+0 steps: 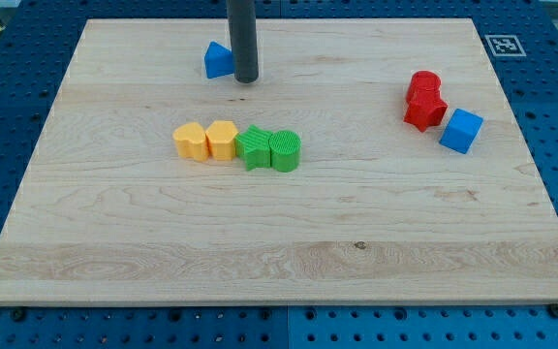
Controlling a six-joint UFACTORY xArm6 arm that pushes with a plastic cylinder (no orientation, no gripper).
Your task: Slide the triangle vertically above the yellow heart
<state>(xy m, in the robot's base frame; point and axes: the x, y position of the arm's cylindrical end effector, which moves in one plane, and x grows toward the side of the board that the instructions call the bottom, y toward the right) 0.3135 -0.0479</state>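
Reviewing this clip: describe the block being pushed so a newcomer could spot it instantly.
On the wooden board, look near the view's top edge, left of centre. The blue triangle sits there alone, with my tip touching its right side; the only other blue block is a cube far right.

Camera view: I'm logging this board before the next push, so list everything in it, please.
blue triangle: 1, blue, view's top, left of centre
yellow blocks: 2, yellow, middle, side by side; shapes unclear
green blocks: 2, green, right of the yellow pair, same row
red blocks: 2, red, view's right, touching
blue cube: 1, blue, beside the lower red block
wooden board: 1, pale wood, under everything
my tip: 1, dark rod, right beside the blue triangle
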